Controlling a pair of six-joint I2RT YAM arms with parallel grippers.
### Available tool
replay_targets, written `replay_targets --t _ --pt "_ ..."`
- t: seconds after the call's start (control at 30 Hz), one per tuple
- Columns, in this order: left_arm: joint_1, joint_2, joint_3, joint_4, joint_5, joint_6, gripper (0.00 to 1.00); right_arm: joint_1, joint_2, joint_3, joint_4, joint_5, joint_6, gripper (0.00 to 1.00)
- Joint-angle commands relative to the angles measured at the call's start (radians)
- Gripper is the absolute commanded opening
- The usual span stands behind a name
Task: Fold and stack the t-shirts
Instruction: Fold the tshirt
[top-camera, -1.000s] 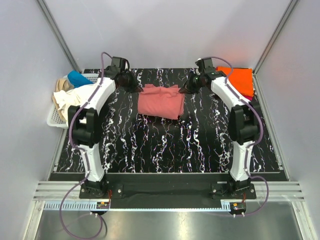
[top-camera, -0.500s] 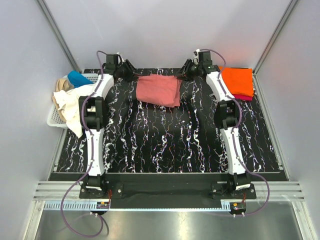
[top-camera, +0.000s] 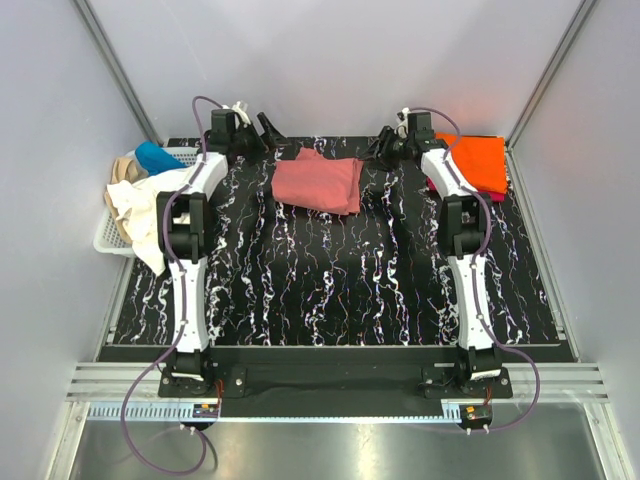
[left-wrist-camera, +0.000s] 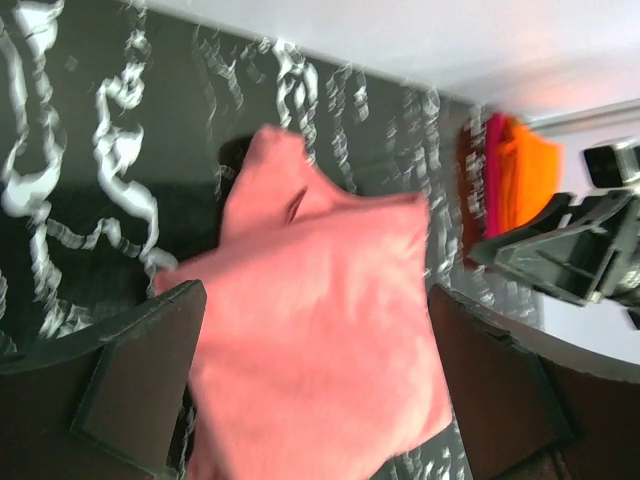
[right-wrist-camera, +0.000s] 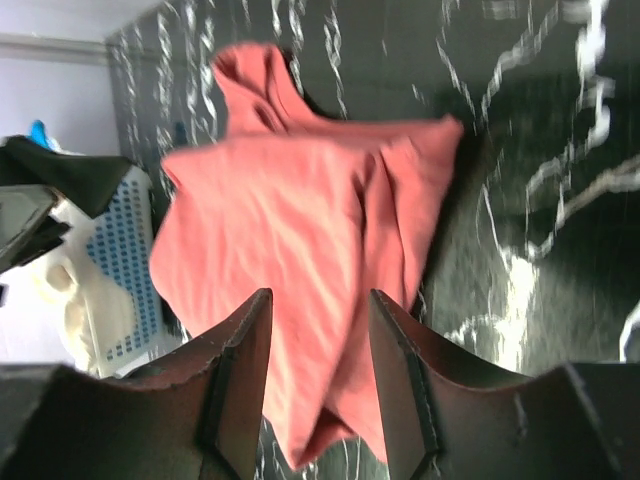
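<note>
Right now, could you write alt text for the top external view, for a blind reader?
A roughly folded salmon-pink t-shirt lies on the black marbled table, between the open left gripper and the open right gripper.

**A:** What do your arms look like up close?
**B:** Your left arm and right arm have white shells and black joints.
**A:** Wiring?
**B:** You've got one purple cable per arm, looping out of a black base. The fingers are matte black, flat and wedge-shaped.
</note>
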Motion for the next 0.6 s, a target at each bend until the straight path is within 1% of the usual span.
replay_targets --t 0.0,0.07,0.1,0.2,0.27,0.37,0.47,0.5,0.53,0.57 --pt "-0.021 -0.188 -0.064 -0.095 -0.107 0.171 0.99 0.017 -0.148 -0.078 0.021 -0.002 -0.049 0.50" --pt "-0.028 -0.266 -0.129 -0.112 -0.127 0.199 0.99 0.025 -0.185 -0.147 0.021 -0.012 -0.035 0.50" --pt "-0.030 -0.292 -0.188 -0.115 -0.134 0.223 0.99 0.033 -0.200 -0.172 0.021 -0.021 -0.038 0.50" --pt "-0.032 -0.389 -0.277 -0.138 -0.148 0.248 0.99 0.074 -0.276 -0.279 0.023 0.003 -0.105 0.51" --pt "-0.032 -0.449 -0.314 -0.152 -0.150 0.251 0.99 0.108 -0.332 -0.359 0.023 0.023 -0.152 0.53" --pt "-0.030 -0.509 -0.396 -0.146 -0.142 0.249 0.99 0.131 -0.392 -0.456 0.026 0.083 -0.198 0.56" --pt "-0.027 -0.503 -0.434 -0.160 -0.104 0.266 0.99 0.142 -0.443 -0.546 0.040 0.133 -0.207 0.56" --pt "-0.027 -0.494 -0.428 -0.175 -0.095 0.274 0.98 0.140 -0.454 -0.563 0.044 0.138 -0.209 0.56" --pt "-0.027 -0.481 -0.422 -0.202 -0.087 0.283 0.93 0.140 -0.472 -0.580 0.047 0.144 -0.209 0.56" --pt "-0.027 -0.458 -0.419 -0.212 -0.079 0.295 0.81 0.140 -0.477 -0.600 0.049 0.147 -0.210 0.55"
